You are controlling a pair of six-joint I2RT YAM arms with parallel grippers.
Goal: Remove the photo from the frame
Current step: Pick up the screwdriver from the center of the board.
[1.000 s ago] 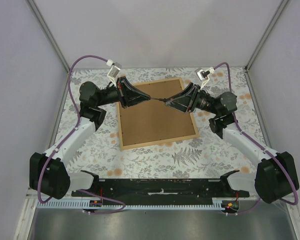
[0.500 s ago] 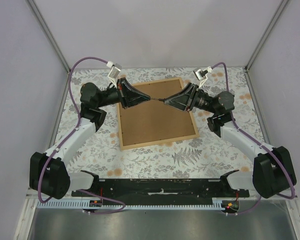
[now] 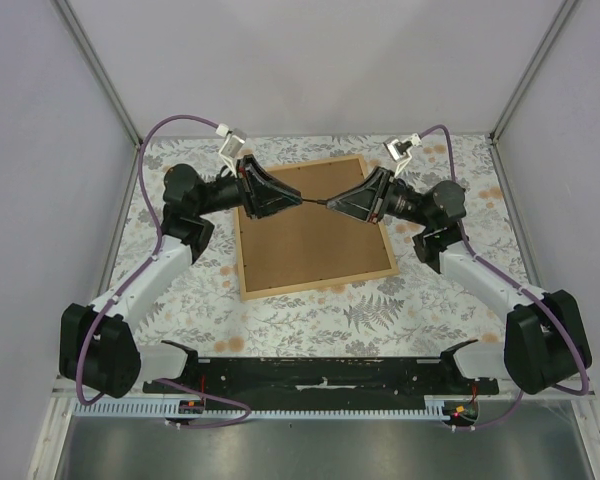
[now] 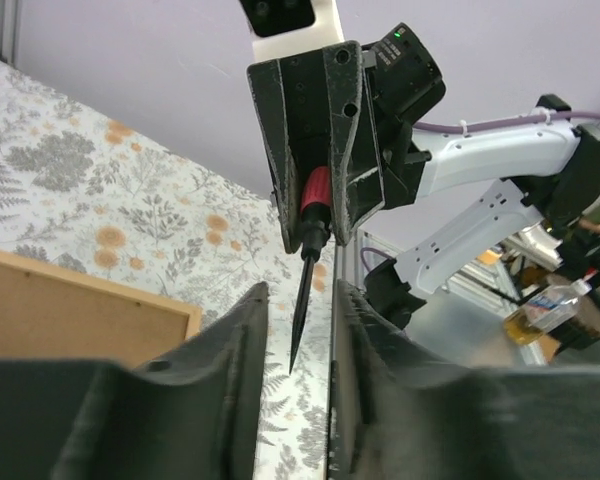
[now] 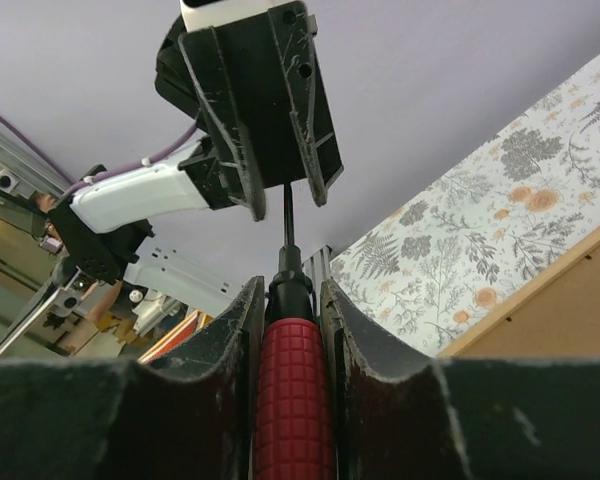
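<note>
The frame [image 3: 310,240] lies back side up on the table, its brown board edged by light wood strips; a corner also shows in the left wrist view [image 4: 90,300] and in the right wrist view [image 5: 570,300]. The photo is hidden. Both grippers meet tip to tip above the frame's far part. My right gripper [image 3: 330,205] is shut on a red-handled screwdriver [image 5: 292,380], whose dark blade [image 4: 302,310] points at my left gripper [image 3: 302,200]. The left jaws stand a little apart with the blade tip between them, not gripped.
A floral tablecloth [image 3: 310,320] covers the table. Grey walls and metal posts [image 3: 100,70] close in the back and sides. A black rail [image 3: 320,375] runs along the near edge between the arm bases.
Both arms have shifted slightly. The grippers stay facing each other, the screwdriver still in the right one.
</note>
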